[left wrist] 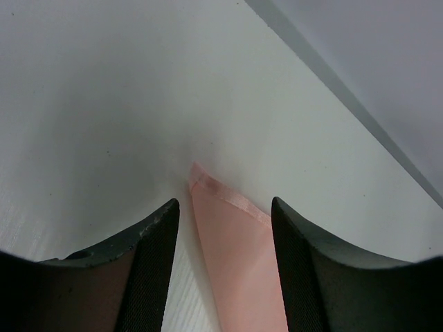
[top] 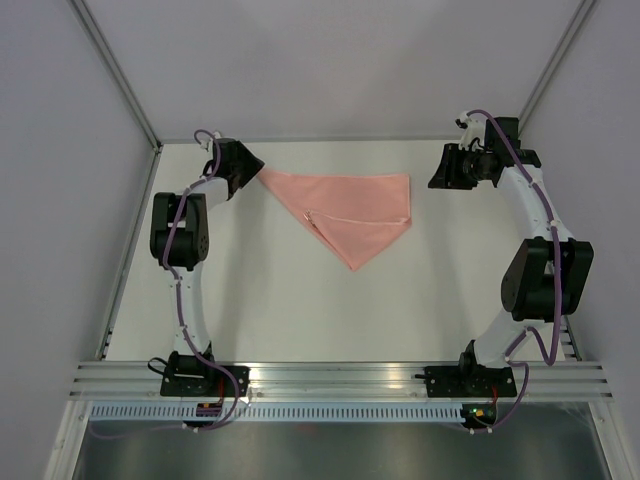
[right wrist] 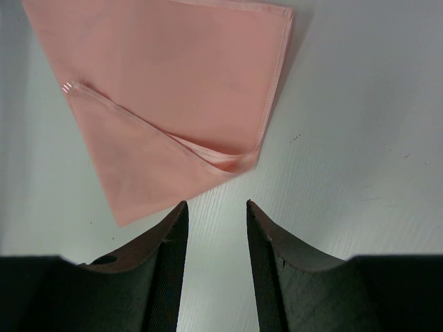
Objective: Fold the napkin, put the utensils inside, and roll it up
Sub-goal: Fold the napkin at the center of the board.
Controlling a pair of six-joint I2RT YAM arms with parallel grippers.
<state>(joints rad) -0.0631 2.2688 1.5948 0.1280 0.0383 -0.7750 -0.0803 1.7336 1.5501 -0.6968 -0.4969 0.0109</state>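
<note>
the napkin (top: 350, 215) lies flat on the far half of the table (top: 300, 310), folded into a triangle with its long straight edge on the far side and its tip pointing toward the arm bases; a second layer shows on its right part. no fork is visible in any view, so i cannot tell where it is. the left gripper (left wrist: 225, 205) is low at the left corner of the cloth, its jaws spread, with the corner lying between the fingers (left wrist: 156, 263) but not pinched. the right gripper (right wrist: 216, 204) hangs just beside the right corner, jaws also spread, holding nothing and not touching the cloth. i judge the folding step is in hand, maybe near its end. the next move probably needs the left gripper alone to close on its corner without dragging the thin cloth, or the fork must first be found and brought.
</note>
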